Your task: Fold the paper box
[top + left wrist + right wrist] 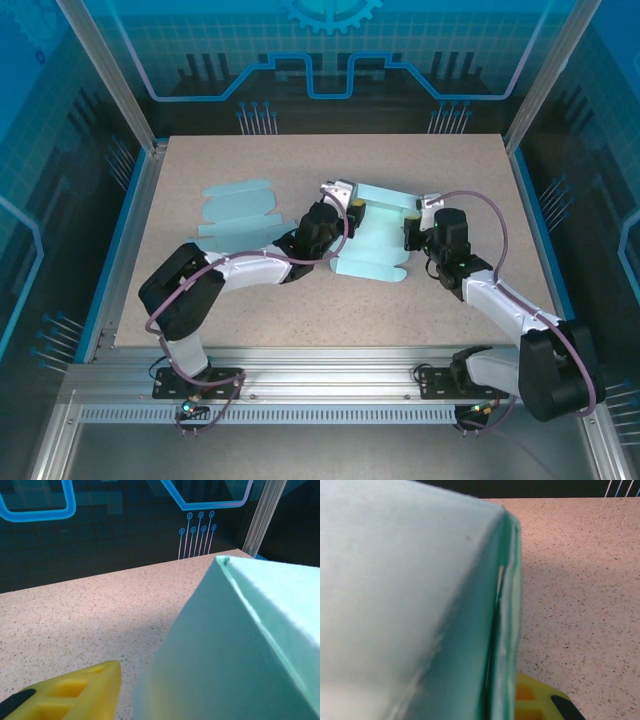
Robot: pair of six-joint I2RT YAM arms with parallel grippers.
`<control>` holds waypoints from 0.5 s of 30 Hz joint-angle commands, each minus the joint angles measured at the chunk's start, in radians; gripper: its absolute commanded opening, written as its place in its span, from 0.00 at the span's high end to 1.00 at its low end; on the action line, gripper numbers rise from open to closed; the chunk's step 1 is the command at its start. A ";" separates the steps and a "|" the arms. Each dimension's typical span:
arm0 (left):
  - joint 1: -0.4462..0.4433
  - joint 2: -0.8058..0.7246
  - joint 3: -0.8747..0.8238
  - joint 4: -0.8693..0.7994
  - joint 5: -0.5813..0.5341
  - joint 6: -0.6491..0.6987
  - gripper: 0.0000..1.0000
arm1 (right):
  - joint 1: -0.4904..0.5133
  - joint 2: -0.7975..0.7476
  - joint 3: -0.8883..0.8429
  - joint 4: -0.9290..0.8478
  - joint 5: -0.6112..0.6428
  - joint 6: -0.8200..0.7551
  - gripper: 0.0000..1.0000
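1. The paper box (pixel 375 240) is found on the table (pixel 300 315) between the two grippers; it is flanked by the left gripper (pixel 343 193) at its far left corner and the right gripper (pixel 421 214) at its right edge.
2. Its long axis seems to run away from the arm bases, across the line joining the grippers, though the arms cover part of it.
3. The right gripper is closed, apparently pinched on the box's doubled edge, which is seen at the wrist running down toward a yellow finger (pixel 535 700).
4. The left gripper is about half open; one finger (pixel 75 692) is seen just left of a raised panel.
5. The coming fold is judged to turn on this – both arms are equally near, one per side.
6. The box's inside is hidden; a second flat blank (pixel 238 208) lies well left of the left gripper.
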 commanded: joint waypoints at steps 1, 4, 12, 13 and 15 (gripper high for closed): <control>0.008 -0.062 -0.006 0.114 -0.013 0.029 0.54 | -0.003 -0.008 -0.009 -0.016 0.017 -0.007 1.00; -0.004 -0.077 -0.004 0.137 -0.020 0.057 0.55 | -0.004 -0.003 -0.007 -0.017 0.018 -0.006 1.00; -0.017 -0.122 -0.029 0.170 0.009 0.080 0.49 | -0.004 0.013 0.003 -0.024 0.025 -0.006 1.00; -0.017 -0.127 -0.029 0.161 0.009 0.082 0.52 | -0.004 0.013 0.003 -0.024 0.025 -0.006 1.00; -0.017 -0.133 -0.032 0.145 0.000 0.093 0.60 | -0.004 0.013 0.002 -0.024 0.025 -0.006 1.00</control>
